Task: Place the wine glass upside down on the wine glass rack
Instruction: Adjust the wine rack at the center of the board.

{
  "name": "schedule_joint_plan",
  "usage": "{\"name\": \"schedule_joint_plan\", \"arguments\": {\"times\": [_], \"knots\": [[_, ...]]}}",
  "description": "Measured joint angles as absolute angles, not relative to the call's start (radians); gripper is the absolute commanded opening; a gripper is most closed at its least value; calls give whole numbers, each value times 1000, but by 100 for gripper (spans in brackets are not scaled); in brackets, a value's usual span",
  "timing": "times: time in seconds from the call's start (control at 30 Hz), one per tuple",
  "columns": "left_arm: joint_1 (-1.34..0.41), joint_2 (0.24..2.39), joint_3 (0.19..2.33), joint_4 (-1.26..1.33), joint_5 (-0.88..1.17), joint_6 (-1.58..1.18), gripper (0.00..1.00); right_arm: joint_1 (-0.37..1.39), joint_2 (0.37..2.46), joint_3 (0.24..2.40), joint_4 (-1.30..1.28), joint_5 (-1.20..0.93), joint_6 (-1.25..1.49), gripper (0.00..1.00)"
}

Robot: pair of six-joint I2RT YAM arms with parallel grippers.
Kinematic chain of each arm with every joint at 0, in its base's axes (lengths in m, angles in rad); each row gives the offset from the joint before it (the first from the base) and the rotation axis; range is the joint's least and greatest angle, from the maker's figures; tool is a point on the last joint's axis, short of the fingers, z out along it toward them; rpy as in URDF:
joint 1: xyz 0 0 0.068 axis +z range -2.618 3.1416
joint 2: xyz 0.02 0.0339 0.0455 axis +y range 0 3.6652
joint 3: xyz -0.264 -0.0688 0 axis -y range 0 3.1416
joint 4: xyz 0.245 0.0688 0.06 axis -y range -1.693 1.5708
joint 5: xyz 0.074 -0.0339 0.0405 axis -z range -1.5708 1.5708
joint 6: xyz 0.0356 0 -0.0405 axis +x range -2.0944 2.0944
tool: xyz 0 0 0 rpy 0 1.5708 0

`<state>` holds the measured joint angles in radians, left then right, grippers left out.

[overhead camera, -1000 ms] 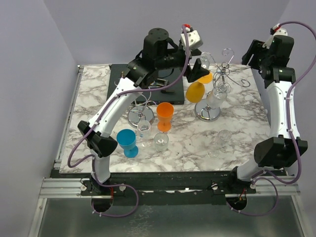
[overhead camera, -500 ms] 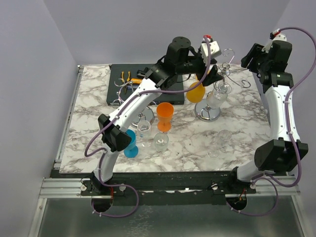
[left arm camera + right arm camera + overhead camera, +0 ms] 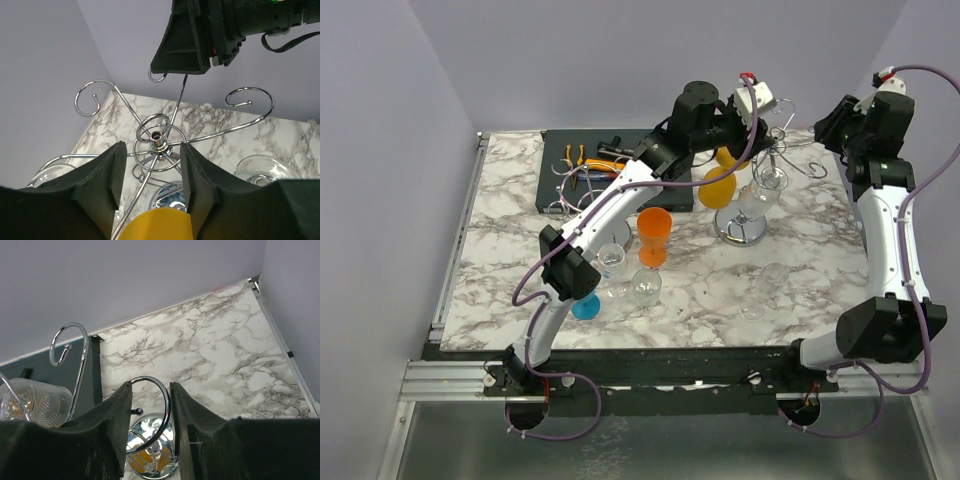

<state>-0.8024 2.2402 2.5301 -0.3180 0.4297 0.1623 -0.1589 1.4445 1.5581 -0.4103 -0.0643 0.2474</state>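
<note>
Left gripper [image 3: 152, 150]: jaws apart, rack post visible between them, yellow wine glass [image 3: 157, 227] not held. Right gripper [image 3: 150, 386]: narrow gap, a rack [image 3: 157, 135] curl visible through it. White marble table [image 3: 200, 350], plain lilac walls. Glass cut off at the wrist frame's bottom edge. From above: bowl-down under left gripper, just beside rack post.

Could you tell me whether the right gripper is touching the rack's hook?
Cannot tell: the right wrist view shows the hook between the fingers of the right gripper, with neither contact nor gap plain.
</note>
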Motion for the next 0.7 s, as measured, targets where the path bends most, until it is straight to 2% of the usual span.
{"name": "schedule_joint_plan", "arguments": {"times": [0.23, 0.7], "knots": [[-803, 2254, 2530, -276, 371, 141, 45, -159, 1412, 1522, -386, -54, 272, 32], [-825, 2310, 2545, -231, 302, 147, 43, -164, 1382, 1491, -383, -53, 307, 25]]}}
